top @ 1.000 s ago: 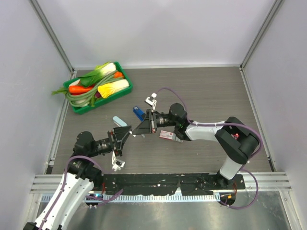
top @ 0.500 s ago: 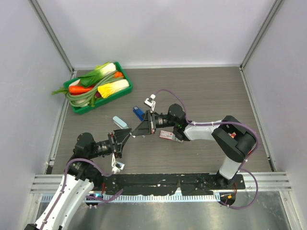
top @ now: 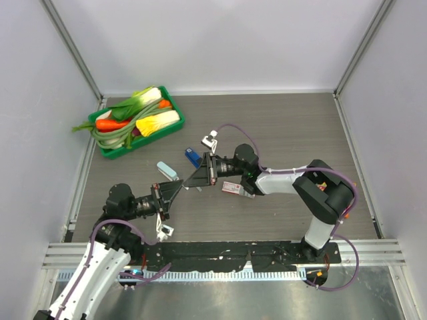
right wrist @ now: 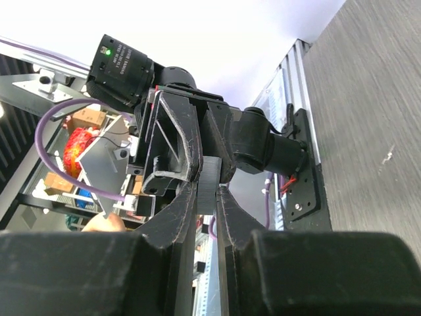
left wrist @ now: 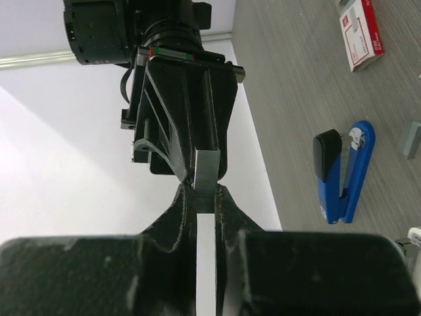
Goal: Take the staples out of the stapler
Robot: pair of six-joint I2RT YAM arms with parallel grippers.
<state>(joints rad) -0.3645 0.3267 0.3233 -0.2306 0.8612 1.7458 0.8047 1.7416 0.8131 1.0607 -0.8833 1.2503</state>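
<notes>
Two end effectors, one strip, meeting tip to tip over the near-left part of the worktop.

1. Left end effector (left wrist: pixel 205 197): mine, black, two fingers. Closed on item 3, pinching it from both sides, w/ the strip's ridged end sticking out past the tips. Points away from my base and to the right.
2. Right end effector (right wrist: pixel 207 192): mine, black, two fingers. Also clamped on item 3, from the opp. end. Points back toward the left one, so the two sets of fingertips nearly meet.
3. Short, thin silver-grey metal staple strip (left wrist: pixel 208 172): held edge-on betw. both pairs of fingers, off the worktop, bridging the small gap betw. them. Too small to make out in top view.
4. Blue desk stapler w/ black top (top: pixel 192 158): lying on the worktop just beyond the meeting point, apart from the strip.
5. Pale-blue smaller stapler (top: pixel 167 171): on the worktop, just left of item 4, near my left end effector.
6. Small red-and-white cardboard box (top: pixel 232 187): flat on the worktop, right beside my right wrist.
7. Green plastic tray (top: pixel 123 150): far-left corner, well apart from the rest. Holds toy veg: leafy greens, an orange piece, a yellow piece, long green stalks.
8. Dark grey-brown wood-grain worktop (top: pixel 300 133): carries items 4–7.
</notes>
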